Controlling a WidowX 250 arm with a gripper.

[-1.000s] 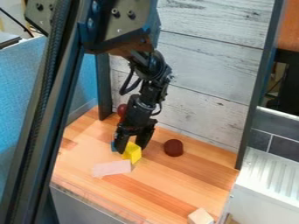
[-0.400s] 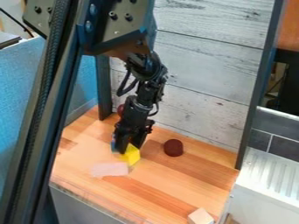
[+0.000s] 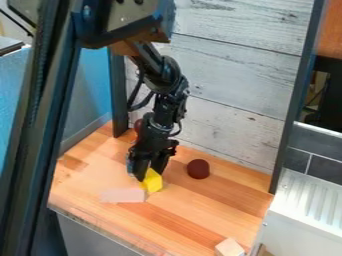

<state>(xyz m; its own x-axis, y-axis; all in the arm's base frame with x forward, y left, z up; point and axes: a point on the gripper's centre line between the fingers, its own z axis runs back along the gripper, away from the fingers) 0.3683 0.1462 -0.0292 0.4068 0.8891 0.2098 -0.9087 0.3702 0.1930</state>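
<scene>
- Your black two-finger gripper [image 3: 149, 175] is right at the yellow block [image 3: 153, 183], but you can't tell whether it is open or pinching.
- The block lies just below its tip, on the near side, on the wooden tabletop [image 3: 190, 205] (its long axis is unclear).
- Just beside it, lower left, you have a pale pink flat block [image 3: 122, 195].
- Compared with the earlier frames, both blocks sit slightly nearer the camera; your dark red ball [image 3: 198, 169] hasn't moved.

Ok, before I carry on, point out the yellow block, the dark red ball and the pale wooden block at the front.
Yellow block [image 3: 153, 182]: camera view, on its front face.
Dark red ball [image 3: 198, 169]: camera view, middle of its rounded side.
Pale wooden block [image 3: 229, 248]: camera view, upper part.
</scene>
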